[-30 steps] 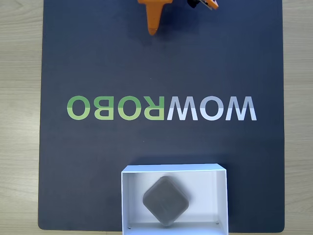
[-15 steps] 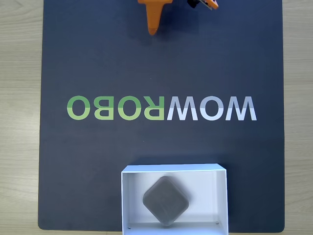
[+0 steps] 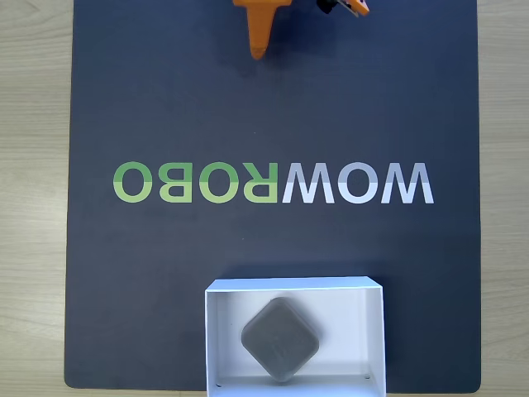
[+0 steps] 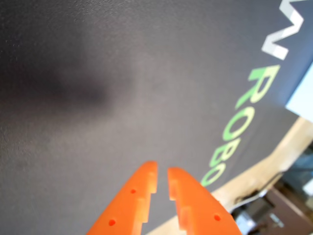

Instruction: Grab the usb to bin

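The usb, a small grey rounded-square box, lies turned like a diamond inside the white open-top bin at the mat's bottom edge in the fixed view. My orange gripper is far from it, at the top edge of that view, pointing down over bare mat. In the wrist view the gripper has its two fingers almost together, with only a thin slit between them and nothing held. A pale corner at the right edge of the wrist view looks like the bin.
A dark mat with the WOWROBO lettering across its middle covers the light wooden table. Another orange arm part shows at the top edge.
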